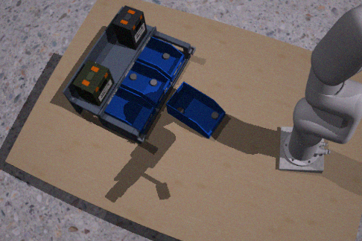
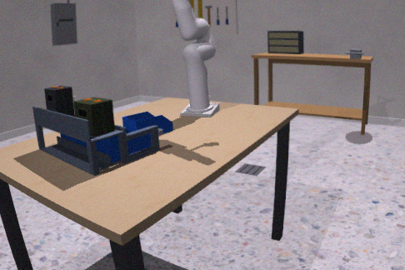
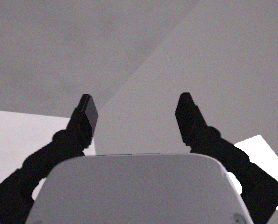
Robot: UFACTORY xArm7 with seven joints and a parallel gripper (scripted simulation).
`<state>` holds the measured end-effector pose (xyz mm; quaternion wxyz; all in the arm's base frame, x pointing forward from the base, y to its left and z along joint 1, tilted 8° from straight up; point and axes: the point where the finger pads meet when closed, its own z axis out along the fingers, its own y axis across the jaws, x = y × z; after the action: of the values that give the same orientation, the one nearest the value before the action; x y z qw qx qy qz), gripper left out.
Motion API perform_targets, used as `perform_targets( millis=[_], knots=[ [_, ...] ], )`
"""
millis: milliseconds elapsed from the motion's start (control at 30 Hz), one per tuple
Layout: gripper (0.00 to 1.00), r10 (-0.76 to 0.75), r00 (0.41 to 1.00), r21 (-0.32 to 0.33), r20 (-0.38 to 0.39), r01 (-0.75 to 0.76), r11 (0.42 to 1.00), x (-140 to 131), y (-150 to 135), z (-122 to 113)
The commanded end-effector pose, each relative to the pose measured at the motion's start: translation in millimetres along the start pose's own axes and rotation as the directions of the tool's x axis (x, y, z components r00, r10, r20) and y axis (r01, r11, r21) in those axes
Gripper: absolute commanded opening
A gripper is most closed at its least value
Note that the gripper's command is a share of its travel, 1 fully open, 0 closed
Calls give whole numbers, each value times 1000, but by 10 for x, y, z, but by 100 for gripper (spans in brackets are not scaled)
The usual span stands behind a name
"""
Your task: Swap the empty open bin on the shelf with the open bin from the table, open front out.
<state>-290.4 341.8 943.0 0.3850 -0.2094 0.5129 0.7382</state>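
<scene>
A grey shelf [image 1: 112,62] stands on the table's left part and holds three blue open bins in a row. The nearest bin [image 1: 130,110] looks empty. The middle bin [image 1: 144,82] holds two grey parts and the far bin [image 1: 163,56] holds one. A fourth blue bin [image 1: 195,108] with two grey parts stands on the table top just in front of the shelf; it also shows in the exterior view [image 2: 147,122]. My gripper [image 3: 136,103] is open and empty, high above the table and facing the room's walls. It is out of frame in the top and exterior views.
A black box [image 1: 127,27] and a green box [image 1: 93,82] with orange marks stand on the shelf's upper board behind the bins. The arm's base [image 1: 301,159] is bolted at the table's right side. The shelf also shows in the exterior view [image 2: 93,138].
</scene>
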Motion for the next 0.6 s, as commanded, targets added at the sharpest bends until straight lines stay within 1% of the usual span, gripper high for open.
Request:
perform_targets(
  millis=[0,200,267,567],
  knots=[
    [100,-1,1000,-1,2,1,1000,-16,-2,-7],
    [100,-1,1000,-1,2,1,1000,-16,-2,-7],
    [100,-59,998,78,9,58,995,-22,-359,229],
    [100,-59,998,78,9,58,995,-22,-359,229]
  ],
)
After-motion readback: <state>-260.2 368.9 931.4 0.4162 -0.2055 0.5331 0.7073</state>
